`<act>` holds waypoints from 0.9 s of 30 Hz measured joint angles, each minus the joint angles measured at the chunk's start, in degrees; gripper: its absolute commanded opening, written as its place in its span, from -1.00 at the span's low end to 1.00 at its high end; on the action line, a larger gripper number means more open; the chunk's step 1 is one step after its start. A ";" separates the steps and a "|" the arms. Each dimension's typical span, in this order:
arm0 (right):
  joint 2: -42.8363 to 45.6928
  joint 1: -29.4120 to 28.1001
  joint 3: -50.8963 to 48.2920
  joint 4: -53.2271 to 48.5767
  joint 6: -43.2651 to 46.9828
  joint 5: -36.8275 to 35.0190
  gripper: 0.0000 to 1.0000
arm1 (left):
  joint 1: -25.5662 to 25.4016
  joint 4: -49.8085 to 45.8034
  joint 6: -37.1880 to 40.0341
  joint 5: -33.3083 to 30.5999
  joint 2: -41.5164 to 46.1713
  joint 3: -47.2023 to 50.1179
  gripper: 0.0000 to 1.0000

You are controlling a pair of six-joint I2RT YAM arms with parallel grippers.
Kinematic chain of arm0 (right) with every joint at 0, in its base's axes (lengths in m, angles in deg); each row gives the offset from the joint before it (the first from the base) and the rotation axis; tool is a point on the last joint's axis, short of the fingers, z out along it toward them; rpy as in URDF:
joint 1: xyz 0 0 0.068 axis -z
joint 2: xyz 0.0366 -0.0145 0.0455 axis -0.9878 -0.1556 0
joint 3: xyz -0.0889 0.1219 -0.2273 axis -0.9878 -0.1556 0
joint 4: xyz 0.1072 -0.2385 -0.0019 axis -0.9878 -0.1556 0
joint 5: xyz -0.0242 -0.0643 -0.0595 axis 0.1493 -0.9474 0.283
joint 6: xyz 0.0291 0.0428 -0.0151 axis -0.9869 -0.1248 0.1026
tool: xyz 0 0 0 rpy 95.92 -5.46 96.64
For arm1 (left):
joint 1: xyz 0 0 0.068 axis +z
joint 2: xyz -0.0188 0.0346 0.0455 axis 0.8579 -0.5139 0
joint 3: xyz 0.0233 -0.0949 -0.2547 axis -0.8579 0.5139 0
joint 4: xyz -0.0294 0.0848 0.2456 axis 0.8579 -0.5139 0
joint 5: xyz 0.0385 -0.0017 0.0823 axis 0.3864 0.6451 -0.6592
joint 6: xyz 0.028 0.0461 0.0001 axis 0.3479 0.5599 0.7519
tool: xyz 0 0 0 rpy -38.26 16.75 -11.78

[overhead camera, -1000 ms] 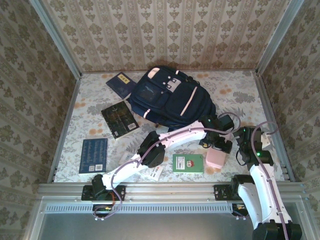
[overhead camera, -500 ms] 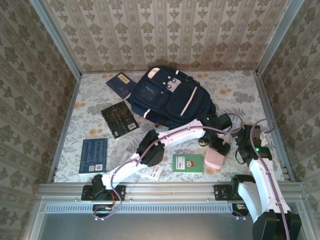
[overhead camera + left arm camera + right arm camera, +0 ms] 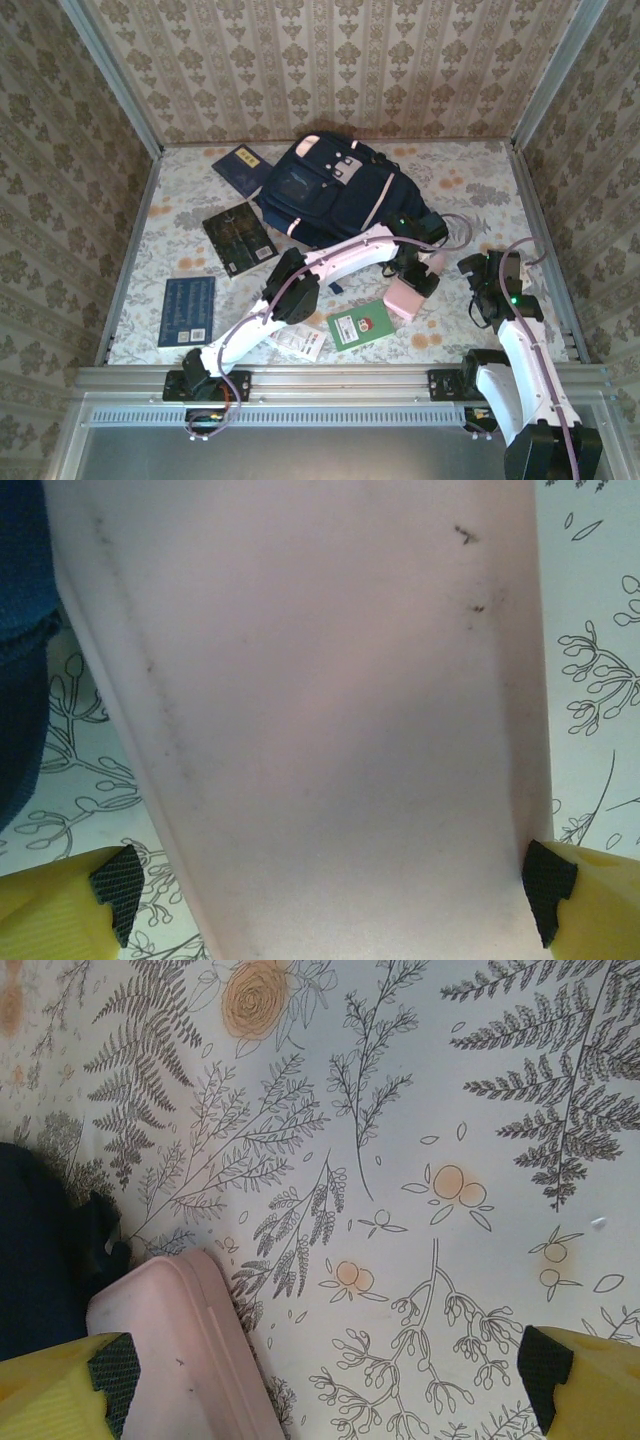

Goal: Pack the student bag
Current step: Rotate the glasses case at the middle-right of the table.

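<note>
**Student bag** (image 3: 335, 195): large, navy, pale stripe trim. Lying flat at far centre of bench (image 3: 480, 190), front pocket up. Zipped or unzipped: cannot tell from above.

**Progress (judged):** early. Nothing visibly inside the bag; 6 loose items outside it.

1. Pink case (image 3: 407, 298): just beside the bag's near right corner. Straddled by left pincer (image 3: 330, 880), jaws wide. 1 pad (image 3: 548, 878) close against the case's edge, the other apart from it with cloth showing between. Not clamped, as far as visible.
2. Green book (image 3: 360, 325): near edge, just left of the case.
3. White leaflet (image 3: 300, 343): near edge, partly under the left arm.
4. Blue book (image 3: 188, 310): near left, well apart from the bag.
5. Black book (image 3: 240, 238): left of the bag, near it.
6. Navy book (image 3: 238, 165), yellow label: far left, touching the bag or just beside it; cannot tell which.

**Right pincer** (image 3: 330, 1365): wide, holding nothing, hovering over bare cloth with the case's corner by 1 finger.

**Left to do (judged):** closing on the case, carrying it into the bag, then the other 5 pieces.

**Surface:** white cloth, grey fern print, orange blossoms, lying flat.

**Room:** 3 walls of beige damask wallpaper (image 3: 350, 60), metal corner posts, aluminium rail (image 3: 340, 378) along the near edge bearing both arm bases.
</note>
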 measured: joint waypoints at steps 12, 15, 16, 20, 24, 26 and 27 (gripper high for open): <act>2.19 0.00 -1.46 0.94 0.11 0.87 0.99 | 0.07 3.50 -10.64 2.01 1.57 3.28 1.00; 2.19 0.00 -2.14 2.05 0.11 1.44 0.99 | 0.07 3.54 -10.84 1.97 1.95 3.28 1.00; 2.19 0.00 -2.32 2.27 0.11 1.51 0.99 | 0.04 3.56 -10.84 1.92 2.14 3.30 1.00; 1.73 0.00 -2.84 2.69 0.11 1.75 0.99 | -0.09 3.63 -10.84 1.79 2.84 3.28 1.00; 1.31 0.00 -2.95 2.80 0.11 1.77 0.99 | -0.55 2.43 -10.82 1.66 2.73 2.14 1.00; 1.31 0.00 -2.95 2.82 0.11 1.77 0.99 | -0.98 2.38 -10.82 1.68 2.71 1.20 1.00; 1.31 0.00 -2.95 2.82 0.11 1.77 0.99 | -1.14 2.36 -10.82 1.70 2.71 0.85 1.00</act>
